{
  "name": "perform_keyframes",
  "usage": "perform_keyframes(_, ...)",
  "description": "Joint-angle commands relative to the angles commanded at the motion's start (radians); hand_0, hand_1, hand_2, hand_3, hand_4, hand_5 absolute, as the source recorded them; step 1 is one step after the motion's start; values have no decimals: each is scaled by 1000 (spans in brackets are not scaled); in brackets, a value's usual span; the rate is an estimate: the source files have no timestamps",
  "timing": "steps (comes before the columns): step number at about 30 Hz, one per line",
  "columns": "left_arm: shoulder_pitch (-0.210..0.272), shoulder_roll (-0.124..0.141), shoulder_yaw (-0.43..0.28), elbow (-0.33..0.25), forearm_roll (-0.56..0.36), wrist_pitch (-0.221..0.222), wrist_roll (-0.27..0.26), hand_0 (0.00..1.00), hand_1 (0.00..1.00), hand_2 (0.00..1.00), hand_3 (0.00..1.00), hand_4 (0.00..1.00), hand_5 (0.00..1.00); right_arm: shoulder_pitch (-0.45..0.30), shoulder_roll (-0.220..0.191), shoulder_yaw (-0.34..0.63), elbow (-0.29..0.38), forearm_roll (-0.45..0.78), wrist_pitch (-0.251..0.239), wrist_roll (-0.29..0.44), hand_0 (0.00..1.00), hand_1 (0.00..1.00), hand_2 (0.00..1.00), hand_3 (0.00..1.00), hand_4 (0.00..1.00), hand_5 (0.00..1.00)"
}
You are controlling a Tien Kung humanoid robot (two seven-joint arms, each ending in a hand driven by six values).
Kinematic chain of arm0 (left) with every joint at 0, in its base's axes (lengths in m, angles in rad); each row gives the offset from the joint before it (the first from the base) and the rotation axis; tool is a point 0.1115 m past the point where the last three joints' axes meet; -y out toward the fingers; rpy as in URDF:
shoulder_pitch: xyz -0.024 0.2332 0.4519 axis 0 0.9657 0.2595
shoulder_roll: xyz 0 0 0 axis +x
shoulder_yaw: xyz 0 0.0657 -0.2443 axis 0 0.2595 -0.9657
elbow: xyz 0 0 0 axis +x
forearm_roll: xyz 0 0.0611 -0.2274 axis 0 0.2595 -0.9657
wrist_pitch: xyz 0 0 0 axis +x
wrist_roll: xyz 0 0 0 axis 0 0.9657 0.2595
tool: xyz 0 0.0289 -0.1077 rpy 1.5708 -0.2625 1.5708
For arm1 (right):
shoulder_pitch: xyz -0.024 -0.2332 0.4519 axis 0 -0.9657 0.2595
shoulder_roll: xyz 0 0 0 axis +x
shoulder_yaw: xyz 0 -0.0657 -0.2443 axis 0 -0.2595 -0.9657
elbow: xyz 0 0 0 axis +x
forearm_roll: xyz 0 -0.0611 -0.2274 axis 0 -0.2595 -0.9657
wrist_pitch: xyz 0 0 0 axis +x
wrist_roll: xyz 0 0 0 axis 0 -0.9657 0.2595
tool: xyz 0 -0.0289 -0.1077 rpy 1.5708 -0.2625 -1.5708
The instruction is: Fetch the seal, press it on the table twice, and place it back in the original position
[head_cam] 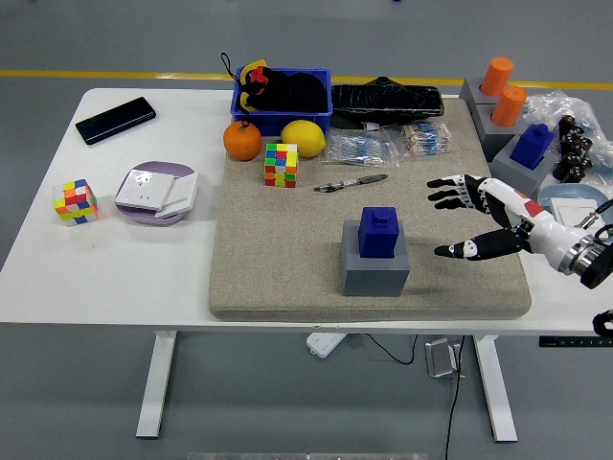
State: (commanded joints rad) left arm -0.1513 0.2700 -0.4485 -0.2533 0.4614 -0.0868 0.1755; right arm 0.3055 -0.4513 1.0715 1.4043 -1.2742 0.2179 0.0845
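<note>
The seal (379,233) is a blue block with a small knob on top. It sits on a grey base (375,269) near the front middle of the beige mat (287,278). My right hand (458,220) comes in from the right, fingers spread open and empty, a short way right of the seal and apart from it. The left arm is not in view.
A second blue seal (532,146) and two orange cylinders (502,89) on grey bases stand at the right. A pen (350,182), a colour cube (281,165), an orange (242,141), a lemon (303,137) and a blue bin (283,99) lie farther back. A phone (115,120) lies far left.
</note>
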Motion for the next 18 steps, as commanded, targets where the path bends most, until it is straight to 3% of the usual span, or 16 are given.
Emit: perform_keyframes(18, -2, 1, 14, -3, -2, -1, -1, 746, 697, 684, 753, 682, 303, 126, 59, -213, -82, 11, -123, 77, 847, 774, 772, 839, 998, 2)
